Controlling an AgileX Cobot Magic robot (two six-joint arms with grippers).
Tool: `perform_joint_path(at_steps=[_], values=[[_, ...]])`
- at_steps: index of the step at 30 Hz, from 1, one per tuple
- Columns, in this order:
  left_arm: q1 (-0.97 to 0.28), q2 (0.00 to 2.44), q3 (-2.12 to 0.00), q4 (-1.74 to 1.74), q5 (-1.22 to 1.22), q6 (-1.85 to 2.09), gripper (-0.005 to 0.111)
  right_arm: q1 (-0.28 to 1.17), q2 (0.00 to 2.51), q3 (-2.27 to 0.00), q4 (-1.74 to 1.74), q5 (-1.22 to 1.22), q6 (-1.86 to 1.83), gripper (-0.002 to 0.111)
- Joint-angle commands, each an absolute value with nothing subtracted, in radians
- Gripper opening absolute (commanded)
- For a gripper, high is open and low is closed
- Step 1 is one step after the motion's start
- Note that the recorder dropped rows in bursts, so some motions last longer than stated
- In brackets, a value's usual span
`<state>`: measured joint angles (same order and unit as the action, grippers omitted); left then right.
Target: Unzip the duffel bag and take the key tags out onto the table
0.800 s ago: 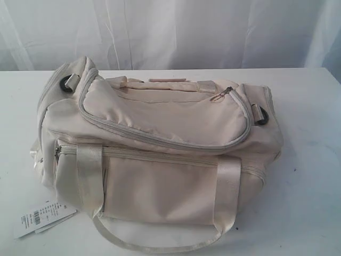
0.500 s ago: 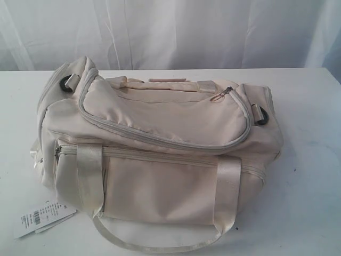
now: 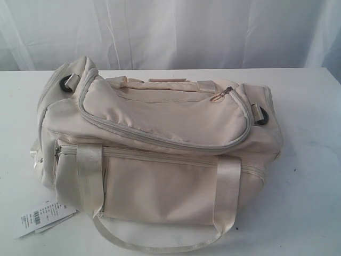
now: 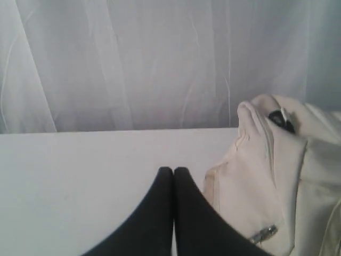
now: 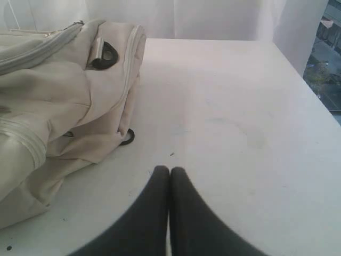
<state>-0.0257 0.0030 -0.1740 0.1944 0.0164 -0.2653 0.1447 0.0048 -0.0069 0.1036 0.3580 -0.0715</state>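
The cream duffel bag (image 3: 160, 144) lies zipped on the white table (image 3: 309, 160), its metal zipper pull (image 3: 221, 95) at the top right end of the grey zipper trim. The key tags are hidden from view. Neither arm shows in the exterior view. In the left wrist view my left gripper (image 4: 173, 170) is shut and empty over bare table, beside the bag's end (image 4: 266, 176). In the right wrist view my right gripper (image 5: 169, 170) is shut and empty above the table, off the bag's other end (image 5: 69, 101).
A white paper barcode tag (image 3: 42, 217) lies on the table at the bag's front left corner. A satin strap handle (image 3: 160, 242) loops toward the front edge. White curtain (image 3: 170, 32) hangs behind the table. A small dark ring (image 5: 127, 137) sits under the bag's end.
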Motion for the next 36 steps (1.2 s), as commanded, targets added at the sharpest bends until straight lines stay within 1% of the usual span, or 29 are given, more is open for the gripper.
perform_joint_path(at_steps=[1, 6, 11, 17, 29, 32, 36], values=[[-0.022, 0.000, -0.367, 0.204, 0.185, -0.265, 0.000, 0.139, 0.000, 0.000, 0.100, 0.344, -0.070, 0.000], [-0.022, 0.000, -0.524, 0.204, 0.154, -0.265, 0.000, 0.139, 0.000, 0.000, 0.100, 0.344, -0.070, 0.000], [-0.022, 0.000, -0.597, 0.204, 0.063, -0.265, 0.000, 0.139, 0.000, 0.000, 0.100, 0.344, -0.070, 0.000], [-0.022, 0.000, -0.625, 0.204, 0.018, -0.265, 0.000, 0.139, 0.000, 0.000, 0.100, 0.344, -0.070, 0.000], [-0.022, 0.000, -0.625, 0.204, 0.023, -0.265, 0.000, 0.139, 0.000, 0.000, 0.100, 0.341, -0.072, 0.000], [-0.022, 0.000, -0.625, 0.204, 0.023, -0.265, 0.000, 0.139, 0.000, 0.000, 0.092, 0.285, -0.114, 0.000], [-0.022, 0.000, -0.625, 0.204, 0.023, -0.265, 0.000, 0.139, 0.000, 0.000, 0.080, 0.096, -0.137, 0.000]])
